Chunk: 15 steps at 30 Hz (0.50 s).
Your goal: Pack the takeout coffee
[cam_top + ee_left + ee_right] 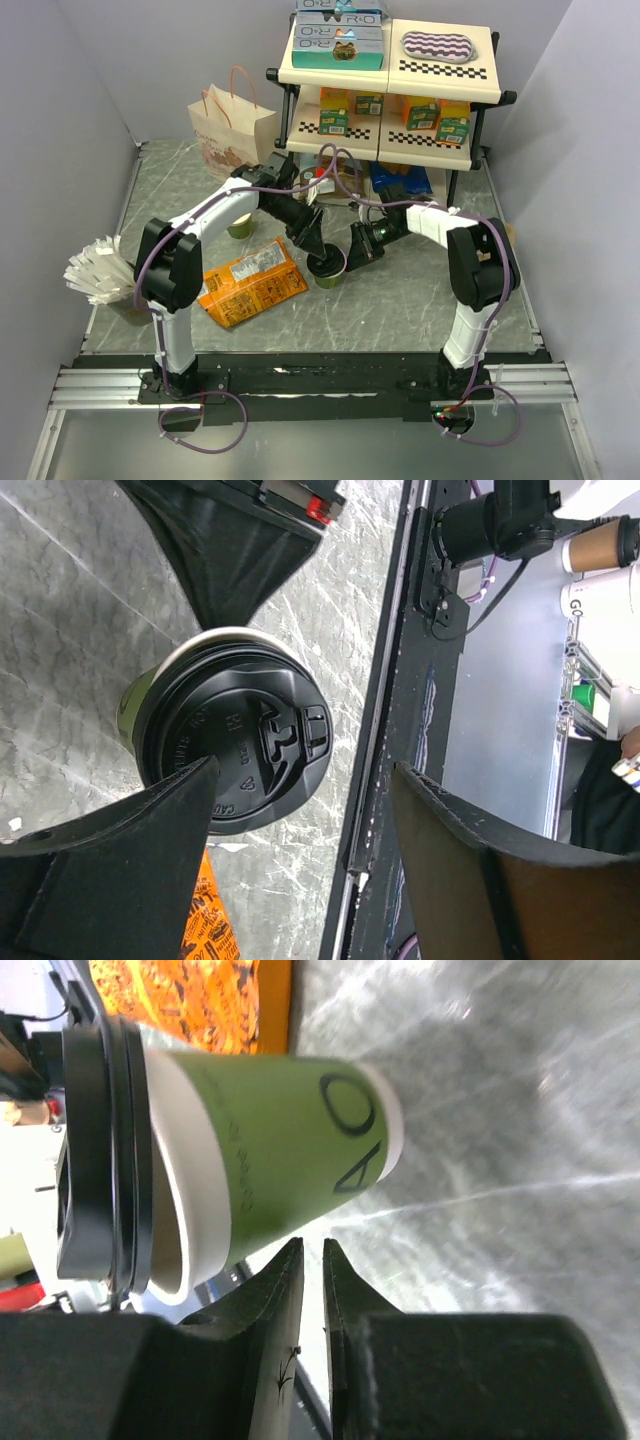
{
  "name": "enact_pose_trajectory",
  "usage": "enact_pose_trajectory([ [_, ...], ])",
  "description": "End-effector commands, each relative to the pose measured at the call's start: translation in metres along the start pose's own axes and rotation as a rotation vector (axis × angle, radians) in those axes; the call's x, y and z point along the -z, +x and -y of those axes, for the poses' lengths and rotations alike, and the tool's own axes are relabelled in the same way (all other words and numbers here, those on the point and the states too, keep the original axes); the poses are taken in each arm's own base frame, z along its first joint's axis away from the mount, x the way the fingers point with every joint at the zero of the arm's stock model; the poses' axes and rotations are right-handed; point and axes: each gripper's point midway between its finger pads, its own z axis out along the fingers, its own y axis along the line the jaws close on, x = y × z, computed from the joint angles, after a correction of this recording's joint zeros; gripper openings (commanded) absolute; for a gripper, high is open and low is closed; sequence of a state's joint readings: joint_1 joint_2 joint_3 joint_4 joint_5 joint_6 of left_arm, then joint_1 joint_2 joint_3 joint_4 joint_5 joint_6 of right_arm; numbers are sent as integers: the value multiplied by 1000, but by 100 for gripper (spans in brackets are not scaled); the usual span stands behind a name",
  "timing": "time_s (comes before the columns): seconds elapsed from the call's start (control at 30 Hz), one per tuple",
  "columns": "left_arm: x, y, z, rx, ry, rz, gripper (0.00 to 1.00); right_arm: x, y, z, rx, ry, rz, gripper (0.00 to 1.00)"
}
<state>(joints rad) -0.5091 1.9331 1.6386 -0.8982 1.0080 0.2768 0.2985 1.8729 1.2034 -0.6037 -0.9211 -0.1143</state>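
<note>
The takeout coffee [327, 270], a green paper cup with a black lid, stands upright on the marble table near the middle. In the left wrist view its lid [235, 742] shows from above. My left gripper [318, 250] hovers just over it, open [300, 810], with the lid under the left finger [110, 870] and off to one side of the gap. My right gripper [353, 247] is beside the cup on its right. In the right wrist view the cup [280, 1130] is close ahead, and the gripper [312, 1252] is shut and empty, not touching it. The paper bag [232, 130] stands at the back left.
A lidless green cup [240, 227] stands behind the left arm. An orange snack bag [250, 282] lies left of the coffee. A two-tier shelf [390, 90] with boxes stands at the back. A bunch of white napkins [100, 270] sits at the left edge.
</note>
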Motion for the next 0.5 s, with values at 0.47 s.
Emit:
enact_pose_trajectory([
  [0.47, -15, 5, 38, -112, 90, -26, 75, -7, 27, -49, -114, -154, -75, 21],
])
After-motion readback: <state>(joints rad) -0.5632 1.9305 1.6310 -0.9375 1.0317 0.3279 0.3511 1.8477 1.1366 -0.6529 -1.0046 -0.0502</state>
